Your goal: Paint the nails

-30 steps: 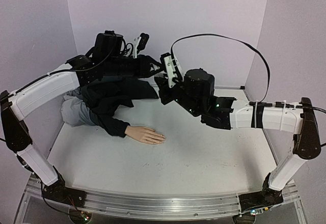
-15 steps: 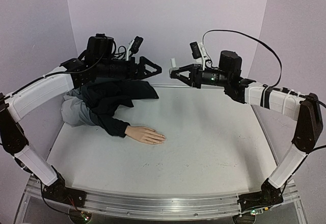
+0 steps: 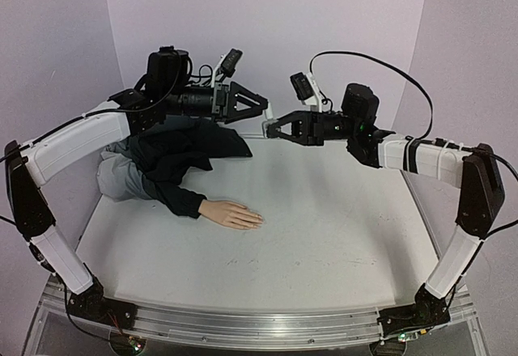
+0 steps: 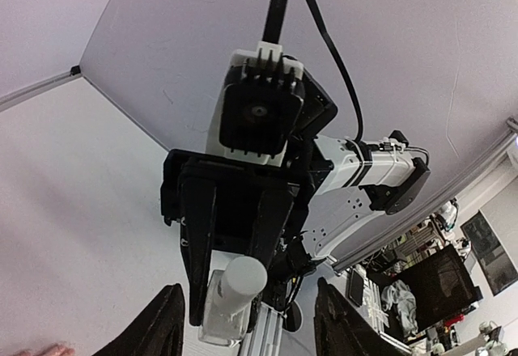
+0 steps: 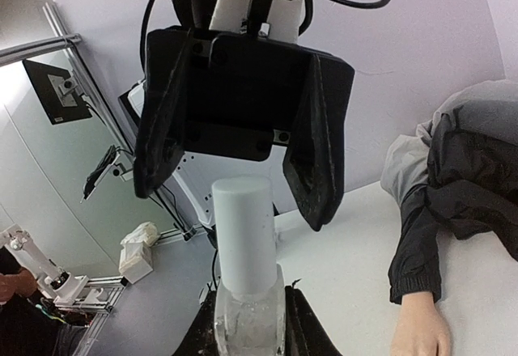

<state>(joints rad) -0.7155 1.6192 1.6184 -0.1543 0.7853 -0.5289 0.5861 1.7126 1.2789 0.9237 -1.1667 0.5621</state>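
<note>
The pale peach mannequin hand [image 3: 233,214] lies palm down on the white table [image 3: 324,243], coming out of a dark sleeve [image 3: 180,197]. Its nails are too small to make out. The hand also shows at the bottom right of the right wrist view [image 5: 421,330]. My right gripper [image 3: 273,128] [image 5: 249,311] is shut on a small clear bottle [image 5: 247,328] with a white cap [image 5: 243,235], held high over the table's back. My left gripper [image 3: 264,107] [image 4: 248,285] is open and faces it. Its fingers [image 5: 320,162] stand either side of the cap [image 4: 235,285] without touching.
A dark jacket [image 3: 190,146] and grey cloth [image 3: 121,180] are heaped at the back left of the table. Lilac walls close the back and sides. A black cable [image 3: 380,65] loops above my right arm. A metal rail [image 3: 243,328] runs along the near edge.
My right arm has moved left and slightly down with the bottle. Both grippers have closed the gap, and the left gripper's open fingers now flank the cap.
</note>
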